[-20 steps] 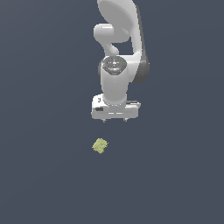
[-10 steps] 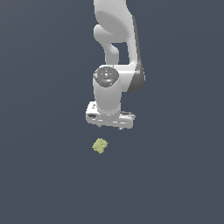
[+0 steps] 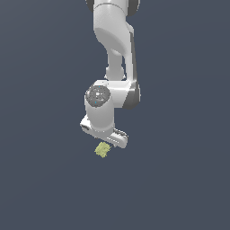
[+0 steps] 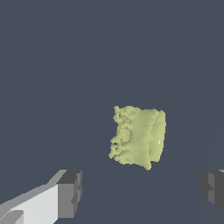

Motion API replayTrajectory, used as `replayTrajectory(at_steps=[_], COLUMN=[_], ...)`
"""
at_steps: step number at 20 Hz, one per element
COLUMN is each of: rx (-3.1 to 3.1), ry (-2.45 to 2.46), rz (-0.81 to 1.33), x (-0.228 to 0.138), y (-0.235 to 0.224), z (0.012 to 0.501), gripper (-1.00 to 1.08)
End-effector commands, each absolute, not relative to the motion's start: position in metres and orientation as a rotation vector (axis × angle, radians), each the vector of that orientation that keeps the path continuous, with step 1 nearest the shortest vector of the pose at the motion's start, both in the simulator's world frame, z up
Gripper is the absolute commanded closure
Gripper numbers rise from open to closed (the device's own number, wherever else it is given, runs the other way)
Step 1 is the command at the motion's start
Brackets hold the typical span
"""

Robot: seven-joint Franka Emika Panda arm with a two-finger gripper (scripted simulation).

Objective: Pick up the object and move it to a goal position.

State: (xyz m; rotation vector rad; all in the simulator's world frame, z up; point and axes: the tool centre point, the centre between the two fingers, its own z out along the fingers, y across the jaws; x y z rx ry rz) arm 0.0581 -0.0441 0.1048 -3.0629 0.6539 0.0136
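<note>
Below the gripper [image 3: 109, 143], on the bare grey counter [image 3: 179, 179], lies the object [image 3: 102, 149], a small yellow-green lump; it sits just under the fingers and untouched. The wrist view shows the fingertips [image 4: 70, 192] spread wide apart, the object [image 4: 138, 136] lined up between them but not yet enclosed; it looks light and stiff, its bumpy face likely uneven to grip; the two smoother opposite sides seem the better hold.

No readable text, labels or numbers anywhere (both views checked).
</note>
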Motion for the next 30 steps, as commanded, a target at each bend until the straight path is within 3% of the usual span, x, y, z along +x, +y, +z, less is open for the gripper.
replayTrajectory(at_steps=[1, 14, 29, 30], rx=[-3.05, -3.031, -3.029, -3.029], ry=[0.727, 0.824, 0.832, 0.832], rz=[0.008, 0.002, 0.0, 0.0], x=[0.064, 0.071, 0.072, 0.072], y=[-0.05, -0.06, -0.06, -0.06], z=[0.099, 0.086, 0.039, 0.039], gripper=[-0.92, -0.92, -0.92, 1.08])
